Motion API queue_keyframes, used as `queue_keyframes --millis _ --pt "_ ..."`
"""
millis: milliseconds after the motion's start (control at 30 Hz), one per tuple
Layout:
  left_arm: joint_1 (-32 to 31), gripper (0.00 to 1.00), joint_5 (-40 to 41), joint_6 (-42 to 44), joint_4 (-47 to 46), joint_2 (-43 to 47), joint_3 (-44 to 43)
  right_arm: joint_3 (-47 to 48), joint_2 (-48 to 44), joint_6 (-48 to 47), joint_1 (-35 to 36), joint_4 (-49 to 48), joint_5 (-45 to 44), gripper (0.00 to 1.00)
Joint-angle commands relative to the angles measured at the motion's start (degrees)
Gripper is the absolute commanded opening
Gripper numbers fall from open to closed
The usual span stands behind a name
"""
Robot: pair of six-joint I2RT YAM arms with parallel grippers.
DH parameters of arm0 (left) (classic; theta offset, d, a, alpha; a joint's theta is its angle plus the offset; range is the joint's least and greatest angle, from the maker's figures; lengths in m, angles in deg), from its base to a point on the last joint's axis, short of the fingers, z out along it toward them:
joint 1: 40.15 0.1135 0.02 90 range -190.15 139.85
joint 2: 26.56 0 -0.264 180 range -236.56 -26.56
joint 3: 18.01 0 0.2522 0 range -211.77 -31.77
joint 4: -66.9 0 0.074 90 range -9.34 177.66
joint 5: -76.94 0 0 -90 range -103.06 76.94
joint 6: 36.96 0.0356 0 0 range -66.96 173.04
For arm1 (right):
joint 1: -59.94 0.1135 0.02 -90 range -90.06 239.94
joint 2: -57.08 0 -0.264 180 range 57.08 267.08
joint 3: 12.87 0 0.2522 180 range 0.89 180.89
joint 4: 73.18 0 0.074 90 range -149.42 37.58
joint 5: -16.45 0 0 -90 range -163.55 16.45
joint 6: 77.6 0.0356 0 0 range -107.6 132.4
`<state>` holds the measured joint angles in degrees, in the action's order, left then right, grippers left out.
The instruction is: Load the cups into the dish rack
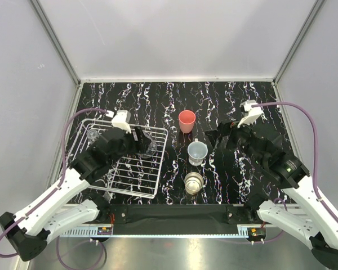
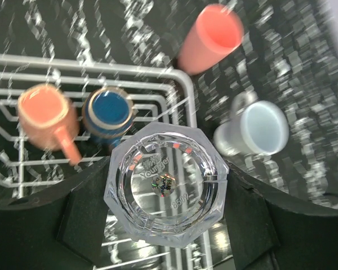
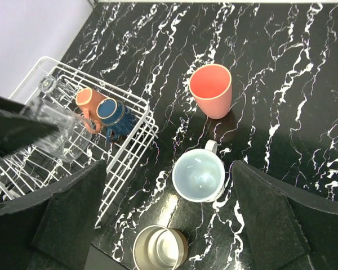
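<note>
The white wire dish rack (image 1: 161, 166) lies at the left. My left gripper (image 1: 145, 143) is shut on a clear glass (image 2: 166, 183) and holds it over the rack's far right part. In the left wrist view a salmon mug (image 2: 45, 115) and a dark blue cup (image 2: 110, 112) lie in the rack. A second clear glass (image 1: 93, 135) stands in the rack's far left corner. On the table stand a coral-red tumbler (image 1: 186, 121), a pale blue-white mug (image 1: 197, 152) and a silver metal cup (image 1: 194, 182). My right gripper (image 1: 218, 138) is open and empty, above and right of the mug.
The black marbled table (image 1: 248, 107) is walled by grey panels at the back and both sides. In the right wrist view the three loose cups stand in a line just right of the rack's rim (image 3: 101, 84). A black bar (image 1: 174, 214) runs along the near edge.
</note>
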<state>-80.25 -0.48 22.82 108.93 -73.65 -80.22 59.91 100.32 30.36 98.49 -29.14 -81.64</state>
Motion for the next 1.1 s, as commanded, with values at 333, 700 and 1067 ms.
queue_keyframes --millis 333,700,1067 --pt "-8.85 0.0 17.04 -4.67 -4.44 -2.57 9.24 0.57 2.55 2.52 -0.14 -1.8 -1.22 1.0" --pt "-11.5 0.0 18.8 -5.55 -10.78 -6.43 13.03 0.04 6.06 5.24 -0.22 -3.3 0.71 1.0" --pt "-11.67 0.0 18.71 -6.17 -11.57 -11.18 11.97 -0.23 7.12 6.13 -0.22 -3.65 1.33 1.0"
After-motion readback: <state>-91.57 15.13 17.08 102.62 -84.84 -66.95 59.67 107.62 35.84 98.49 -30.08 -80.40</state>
